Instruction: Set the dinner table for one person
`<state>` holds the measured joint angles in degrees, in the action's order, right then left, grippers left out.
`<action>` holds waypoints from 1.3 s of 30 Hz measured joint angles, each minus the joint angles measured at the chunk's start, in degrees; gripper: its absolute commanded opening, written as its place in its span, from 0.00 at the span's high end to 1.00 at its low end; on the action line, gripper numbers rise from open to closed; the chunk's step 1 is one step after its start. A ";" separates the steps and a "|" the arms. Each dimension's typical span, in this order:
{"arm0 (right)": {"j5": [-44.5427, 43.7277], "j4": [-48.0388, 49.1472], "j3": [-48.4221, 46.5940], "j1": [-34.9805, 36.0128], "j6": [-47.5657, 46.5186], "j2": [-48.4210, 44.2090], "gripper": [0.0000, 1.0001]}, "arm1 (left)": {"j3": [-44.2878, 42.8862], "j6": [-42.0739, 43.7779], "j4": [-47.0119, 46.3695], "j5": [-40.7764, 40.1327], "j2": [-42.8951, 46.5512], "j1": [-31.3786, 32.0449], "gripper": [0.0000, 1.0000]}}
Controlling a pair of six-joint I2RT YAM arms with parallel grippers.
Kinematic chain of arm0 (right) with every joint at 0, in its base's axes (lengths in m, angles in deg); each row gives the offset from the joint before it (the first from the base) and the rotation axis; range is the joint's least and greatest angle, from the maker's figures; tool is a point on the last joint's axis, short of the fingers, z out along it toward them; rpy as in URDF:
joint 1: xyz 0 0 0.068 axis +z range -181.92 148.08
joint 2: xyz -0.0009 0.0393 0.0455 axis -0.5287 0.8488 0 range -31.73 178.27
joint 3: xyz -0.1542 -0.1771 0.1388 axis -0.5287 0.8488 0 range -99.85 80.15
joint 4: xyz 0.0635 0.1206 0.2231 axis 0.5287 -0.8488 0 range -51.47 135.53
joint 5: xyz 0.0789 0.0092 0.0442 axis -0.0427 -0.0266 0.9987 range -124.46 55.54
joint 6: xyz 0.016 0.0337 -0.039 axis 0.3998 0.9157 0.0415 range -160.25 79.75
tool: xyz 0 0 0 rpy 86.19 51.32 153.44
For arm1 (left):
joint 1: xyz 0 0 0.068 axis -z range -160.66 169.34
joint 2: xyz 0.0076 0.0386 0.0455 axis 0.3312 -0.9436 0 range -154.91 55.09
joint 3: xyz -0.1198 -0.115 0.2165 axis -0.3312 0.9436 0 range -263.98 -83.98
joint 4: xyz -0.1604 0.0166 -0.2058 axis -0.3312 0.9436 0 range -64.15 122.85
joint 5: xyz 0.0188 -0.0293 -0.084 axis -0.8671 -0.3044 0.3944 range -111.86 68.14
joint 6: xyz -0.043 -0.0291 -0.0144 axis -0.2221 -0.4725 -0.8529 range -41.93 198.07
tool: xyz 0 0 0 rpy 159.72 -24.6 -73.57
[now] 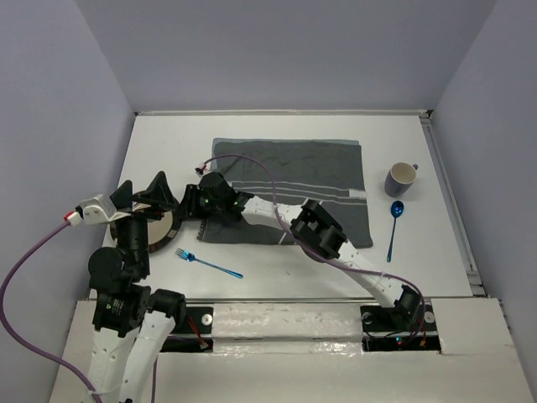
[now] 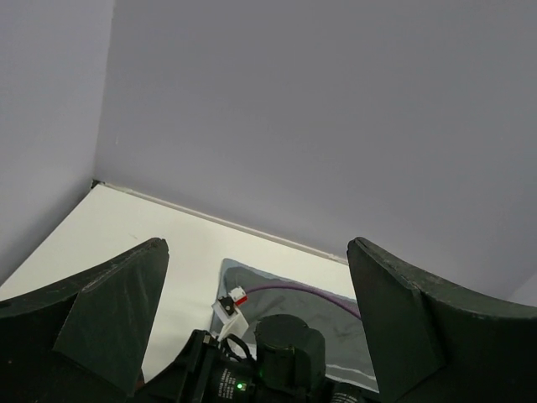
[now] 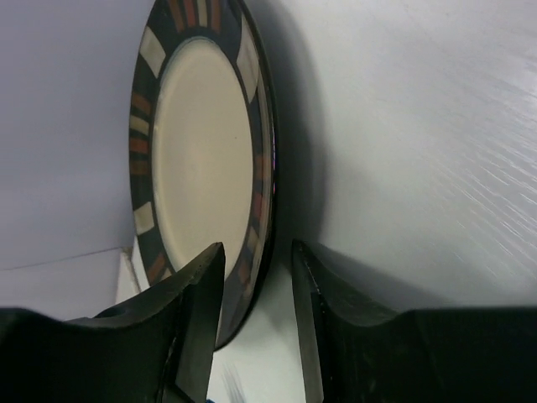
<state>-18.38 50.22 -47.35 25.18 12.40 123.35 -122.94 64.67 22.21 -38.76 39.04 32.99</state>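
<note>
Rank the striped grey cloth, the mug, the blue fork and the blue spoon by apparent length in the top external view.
1. grey cloth, by far the largest.
2. blue fork, longer than the spoon.
3. blue spoon.
4. mug, shortest across.

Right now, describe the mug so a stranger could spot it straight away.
Start at the white dinner table and find the grey striped cloth in its middle. Just right of the cloth stands the mug, beyond a blue spoon; it's the only upright, cream-lined vessel.
</note>
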 measured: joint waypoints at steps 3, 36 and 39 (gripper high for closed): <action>0.90 0.39 -2.14 -0.02 2.23 1.86 0.70 | 0.00 -0.02 -0.02 0.24 0.00 0.00 0.01; -0.22 6.64 33.40 -5.09 4.20 -30.27 1.00 | 0.00 0.61 1.81 -8.68 0.15 -0.98 0.01; -1.49 10.97 44.17 -7.78 4.26 -40.02 1.00 | 0.00 0.59 1.81 -8.44 0.15 -1.01 0.01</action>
<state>-19.87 61.19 -3.18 17.40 16.66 83.33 -122.94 65.26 24.02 -47.20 39.19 31.99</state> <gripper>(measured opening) 0.064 0.989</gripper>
